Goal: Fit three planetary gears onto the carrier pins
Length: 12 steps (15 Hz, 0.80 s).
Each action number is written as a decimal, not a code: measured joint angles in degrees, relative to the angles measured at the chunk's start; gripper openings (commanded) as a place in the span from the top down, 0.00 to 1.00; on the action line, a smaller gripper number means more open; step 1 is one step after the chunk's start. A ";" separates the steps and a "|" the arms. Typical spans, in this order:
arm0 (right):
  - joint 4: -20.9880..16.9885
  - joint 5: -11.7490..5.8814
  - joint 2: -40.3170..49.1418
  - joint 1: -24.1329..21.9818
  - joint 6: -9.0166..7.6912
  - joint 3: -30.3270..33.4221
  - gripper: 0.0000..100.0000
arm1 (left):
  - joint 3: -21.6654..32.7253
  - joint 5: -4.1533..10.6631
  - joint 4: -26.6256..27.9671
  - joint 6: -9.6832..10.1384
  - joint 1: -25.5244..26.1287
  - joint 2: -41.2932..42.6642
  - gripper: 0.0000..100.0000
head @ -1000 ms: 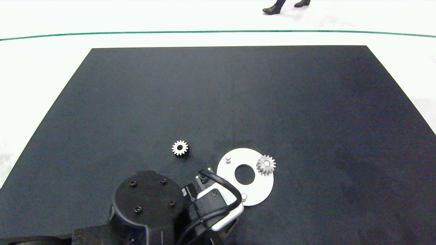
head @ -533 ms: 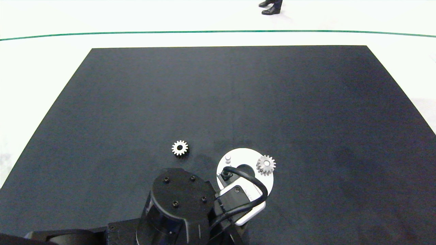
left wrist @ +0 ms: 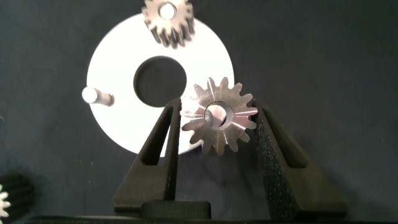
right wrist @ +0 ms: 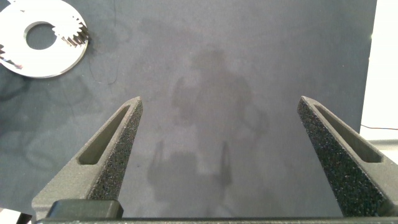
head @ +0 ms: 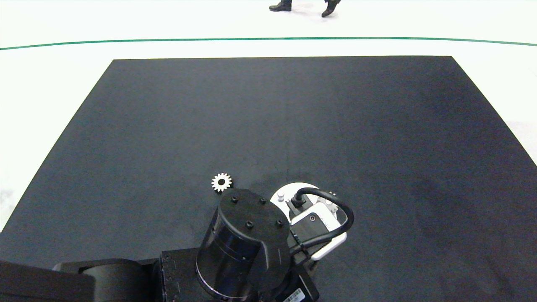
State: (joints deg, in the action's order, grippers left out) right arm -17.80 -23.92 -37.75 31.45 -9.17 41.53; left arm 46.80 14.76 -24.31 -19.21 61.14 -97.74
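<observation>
Left claw (left wrist: 214, 121) is clamped on one planetary gear (left wrist: 219, 120), held flat between its two fingers right over the white carrier disc (left wrist: 118, 74), at the disc's rim on the side away from the seated gear. A bright pin end shows through the gear's bore, so it looks lined up on a carrier pin, but it is still held well above the disc and has not slid down yet.

Status on the disc:
- second gear (left wrist: 168, 21) already seated on its pin at the far rim
- one bare pin (left wrist: 93, 96) free, beside the disc's centre hole
- third gear (head: 221, 182) lies flat on the black worktop (head: 377, 126), near the disc, on the left arm's side

Right claw (right wrist: 227, 155) is spread wide, holding nothing, over bare worktop well apart from the disc; idle.

Risks, my read:
- bore slightly off the pin axis → gear tilts and jams on the pin, or pushing down drags the loose disc across the worktop
- letting go before it is fully down → gear rests cocked on the pin tip, tips off
- fingers will end up near the disc surface; opening or lifting away could nudge the disc and shift the bare pin's position for the last gear
</observation>
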 measured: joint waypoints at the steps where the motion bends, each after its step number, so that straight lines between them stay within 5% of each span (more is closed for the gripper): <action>1: 0.00 -0.02 0.07 0.00 0.00 0.02 0.00 | 0.57 0.00 0.11 0.00 -0.06 -0.13 0.93; 6: -0.04 0.00 0.18 0.00 0.00 0.05 0.00 | 1.24 1.88 -0.17 -0.18 -0.33 -2.12 0.93; 12: -0.26 0.02 0.27 0.00 0.00 0.05 0.00 | 0.91 2.01 -0.24 -0.33 -0.61 -2.91 0.93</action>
State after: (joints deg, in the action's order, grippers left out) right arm -18.05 -23.89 -37.49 31.45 -9.17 41.58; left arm 47.71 16.77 -24.55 -19.54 60.53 -100.66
